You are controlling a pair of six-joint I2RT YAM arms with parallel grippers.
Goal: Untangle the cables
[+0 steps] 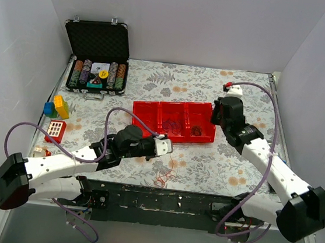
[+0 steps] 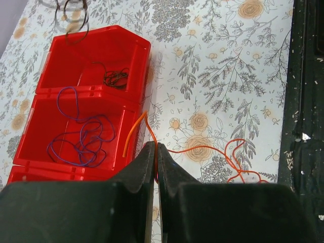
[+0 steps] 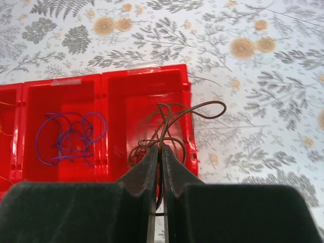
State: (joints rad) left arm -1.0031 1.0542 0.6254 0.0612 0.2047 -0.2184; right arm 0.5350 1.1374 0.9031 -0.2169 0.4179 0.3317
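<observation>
A red three-compartment tray sits mid-table. My left gripper is just in front of the tray's near wall. In the left wrist view it is shut on a thin orange wire, which trails right across the floral cloth into red-orange loops. My right gripper is at the tray's right end. In the right wrist view it is shut on a dark brown wire looping above the right compartment. A purple wire lies in the middle compartment and also shows in the left wrist view.
An open black poker-chip case stands at the back left. Coloured toy blocks and a red block lie at the left edge. A black strip runs along the near edge. White walls enclose the table.
</observation>
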